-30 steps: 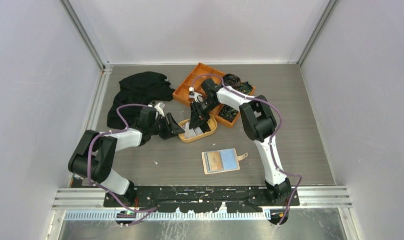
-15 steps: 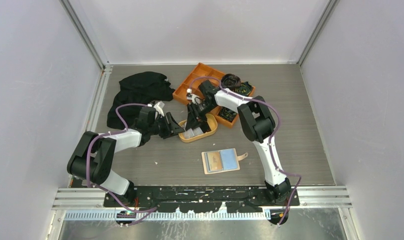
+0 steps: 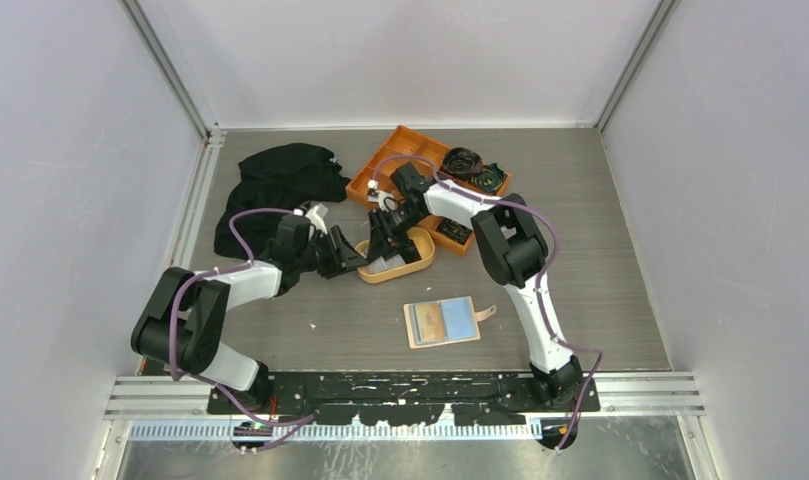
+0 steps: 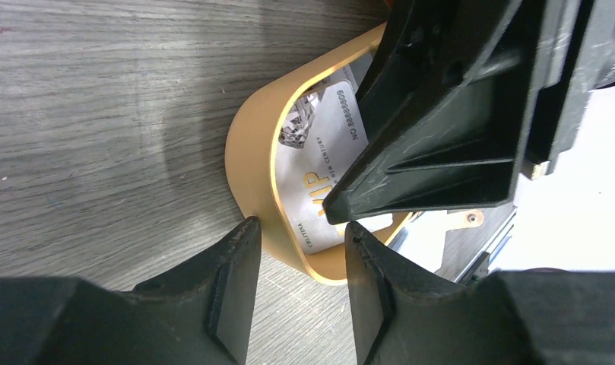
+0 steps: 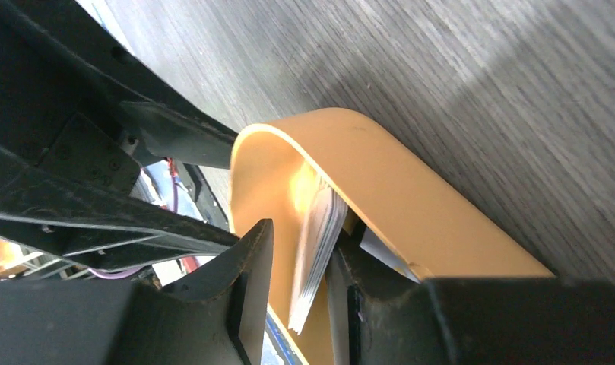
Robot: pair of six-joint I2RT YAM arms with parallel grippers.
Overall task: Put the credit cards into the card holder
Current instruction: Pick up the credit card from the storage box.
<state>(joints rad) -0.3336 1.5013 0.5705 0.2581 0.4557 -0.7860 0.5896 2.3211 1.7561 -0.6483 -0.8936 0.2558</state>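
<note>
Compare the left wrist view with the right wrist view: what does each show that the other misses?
Left wrist only: the printed face of a white VIP credit card lying in the oval orange dish. Right wrist only: a stack of white cards seen edge-on between the right gripper's fingers. Both: that dish, the grey wood-grain table.

Bright, even overhead light in the top view, soft shadows on the grey wood-grain surface (image 3: 620, 260), wrist views with dark, blurred jaws up close, blown-out white at right edge, warm glare inside the oval orange plastic dish (image 5: 388, 182).
</note>
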